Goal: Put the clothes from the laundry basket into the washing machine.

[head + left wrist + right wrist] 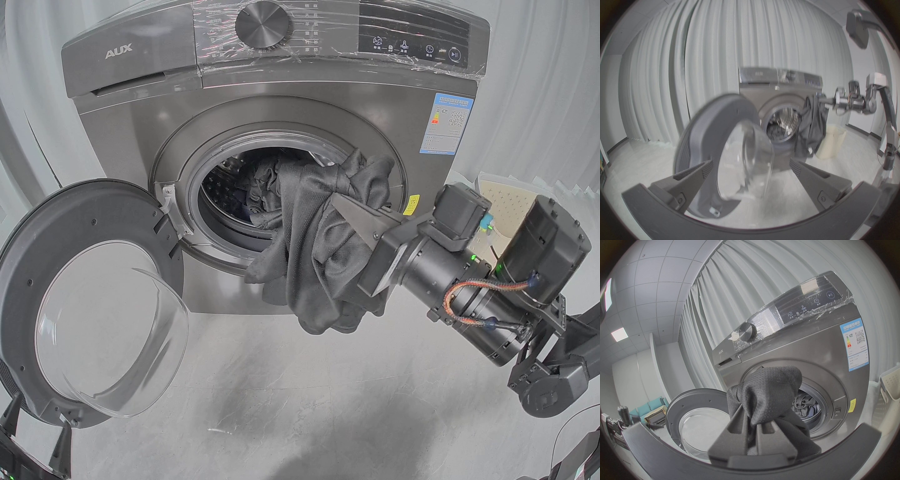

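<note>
We note right gripper (pixel 345 211) clamped shut on dark garment (pixel 312 250), pinched fold bulging above fingertips. Garment hangs at right side of washing machine (pixel 275 100) opening, upper part against rim, lower part drooping past machine front above floor (pixel 300 400). More dark clothes (pixel 262 181) already inside drum. Door (pixel 94 294) swung fully open to left. Cream laundry basket (pixel 509 203) stands right of machine, behind right arm. Left gripper (pixel 750 165) near left, fingers spread wide, holding nothing, facing open door.
</note>
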Tool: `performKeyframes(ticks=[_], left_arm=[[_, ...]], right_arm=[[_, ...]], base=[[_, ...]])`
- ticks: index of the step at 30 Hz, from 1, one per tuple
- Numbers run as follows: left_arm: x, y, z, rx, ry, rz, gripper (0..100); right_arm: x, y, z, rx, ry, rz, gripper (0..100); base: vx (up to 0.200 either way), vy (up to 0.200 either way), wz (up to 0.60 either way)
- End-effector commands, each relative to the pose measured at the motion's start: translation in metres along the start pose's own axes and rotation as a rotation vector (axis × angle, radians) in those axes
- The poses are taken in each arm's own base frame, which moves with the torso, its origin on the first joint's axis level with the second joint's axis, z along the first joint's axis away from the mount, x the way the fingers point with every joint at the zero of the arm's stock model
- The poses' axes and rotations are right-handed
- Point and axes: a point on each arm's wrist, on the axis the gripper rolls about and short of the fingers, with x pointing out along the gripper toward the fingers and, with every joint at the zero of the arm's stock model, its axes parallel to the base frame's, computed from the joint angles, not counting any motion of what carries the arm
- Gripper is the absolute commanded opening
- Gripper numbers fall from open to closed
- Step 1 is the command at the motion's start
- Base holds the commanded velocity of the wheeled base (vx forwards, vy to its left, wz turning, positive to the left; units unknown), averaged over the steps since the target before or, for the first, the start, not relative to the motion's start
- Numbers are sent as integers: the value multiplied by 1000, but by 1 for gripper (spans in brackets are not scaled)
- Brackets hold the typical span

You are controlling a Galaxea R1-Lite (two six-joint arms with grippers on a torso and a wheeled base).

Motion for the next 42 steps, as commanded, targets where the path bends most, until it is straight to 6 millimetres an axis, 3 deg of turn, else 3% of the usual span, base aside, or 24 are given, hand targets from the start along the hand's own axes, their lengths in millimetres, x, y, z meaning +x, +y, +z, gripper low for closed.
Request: performKeyframes(ticks=[1,7,14,16,21,22,30,42], left_arm=[[2,2,58,3,-142,-7,100],[38,-2,50,12,95,-314,100],[69,-9,57,-14,190,-555,100],[92,-14,63,-18,218,-623,100],[121,-28,65,-24,232,-722,100],[135,-38,65,-25,247,-776,100],[175,-67,65,-44,320,-864,100],[205,-102,75,-180,373,-946,100]], right_arm=[[8,2,-8,2,-2,7,0],[13,2,-5,1,-18,13,0],[24,0,-10,1,-44,6,0],[26,0,-11,2,-49,5,0],[27,0,-11,1,-46,4,0],[30,1,-11,2,-49,3,0],[32,1,-11,2,-55,1,0],[45,5,-20,1,-57,9,0]], base=[[0,0,0],[0,0,0],[0,0,0],[0,0,0],[0,0,0],[0,0,0],[0,0,0],[0,0,0]])
